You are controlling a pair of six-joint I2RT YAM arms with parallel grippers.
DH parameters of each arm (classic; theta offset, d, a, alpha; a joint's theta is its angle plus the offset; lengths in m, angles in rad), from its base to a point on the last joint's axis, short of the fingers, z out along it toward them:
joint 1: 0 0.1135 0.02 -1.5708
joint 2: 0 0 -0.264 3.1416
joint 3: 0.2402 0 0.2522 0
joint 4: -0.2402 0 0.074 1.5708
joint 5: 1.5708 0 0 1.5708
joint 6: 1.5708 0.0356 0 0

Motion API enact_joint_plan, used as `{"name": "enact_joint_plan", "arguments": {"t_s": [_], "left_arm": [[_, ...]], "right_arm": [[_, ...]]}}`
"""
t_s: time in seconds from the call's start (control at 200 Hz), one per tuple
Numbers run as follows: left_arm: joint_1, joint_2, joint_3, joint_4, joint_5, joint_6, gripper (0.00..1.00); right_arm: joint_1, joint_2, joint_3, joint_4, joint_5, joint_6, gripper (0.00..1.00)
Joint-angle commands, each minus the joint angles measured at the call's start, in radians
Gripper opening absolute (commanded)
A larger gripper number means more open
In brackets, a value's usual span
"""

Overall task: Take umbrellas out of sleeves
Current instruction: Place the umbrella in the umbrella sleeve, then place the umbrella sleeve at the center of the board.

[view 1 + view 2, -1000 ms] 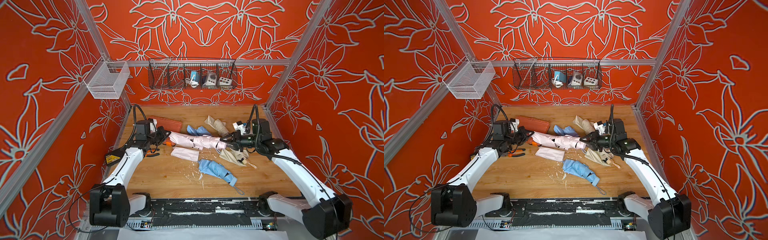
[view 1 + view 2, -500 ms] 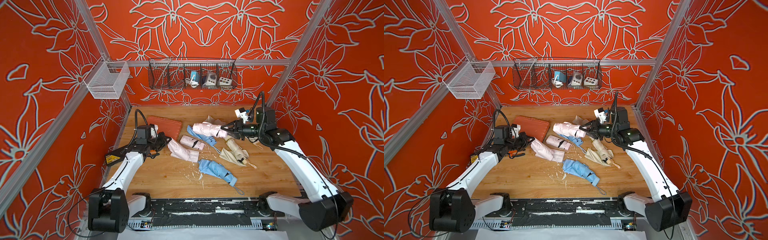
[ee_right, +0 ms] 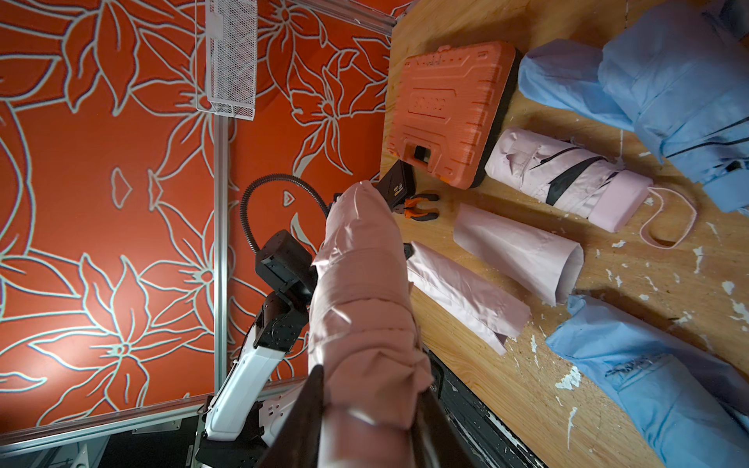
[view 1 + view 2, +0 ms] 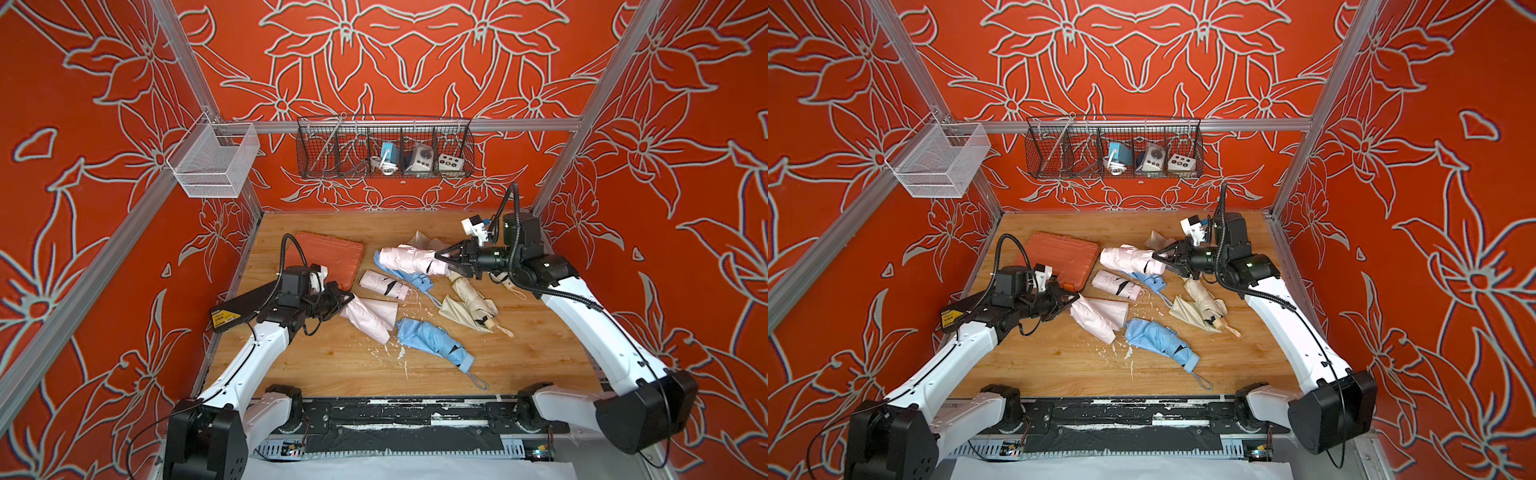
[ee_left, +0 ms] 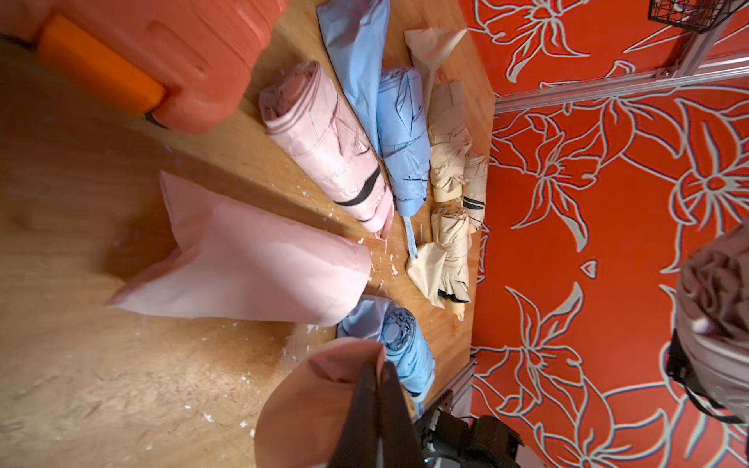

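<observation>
Right gripper [image 4: 446, 262] clamped on one end, likely handle, of pleated pale pink folding umbrella [image 4: 405, 259], off table just beside flat orange plastic tool case [image 4: 328, 253], long axis pointing at case. Left gripper [image 4: 347, 297] pinches limp pale pink fabric sleeve [image 4: 365, 320] at case's near corner; umbrella clear of sleeve

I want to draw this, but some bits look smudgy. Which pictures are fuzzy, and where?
Left wrist view: the orange case and the near table look smeared, the cream umbrella sharp. Right wrist view: the held pink umbrella is slightly soft close up, the rest crisp. Both top views: sharp all over.
</observation>
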Motion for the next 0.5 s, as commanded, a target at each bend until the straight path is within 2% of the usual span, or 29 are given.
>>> {"name": "enact_joint_plan", "arguments": {"t_s": [0.0, 0.245, 0.305, 0.495], "left_arm": [[-0.02, -0.027, -0.022, 0.037, 0.044, -0.045, 0.0], [-0.023, -0.043, -0.166, -0.015, -0.017, -0.052, 0.0], [-0.023, -0.082, -0.204, -0.013, -0.037, -0.067, 0.0], [-0.002, -0.101, -0.278, -0.061, -0.146, -0.065, 0.0]], "right_arm": [[0.012, 0.0, -0.016, 0.1, -0.037, 0.023, 0.02], [0.028, 0.001, -0.058, 0.133, -0.034, 0.037, 0.02], [0.037, 0.0, -0.075, 0.146, -0.034, 0.044, 0.02], [0.095, 0.02, -0.157, 0.234, -0.045, 0.085, 0.02]]}}
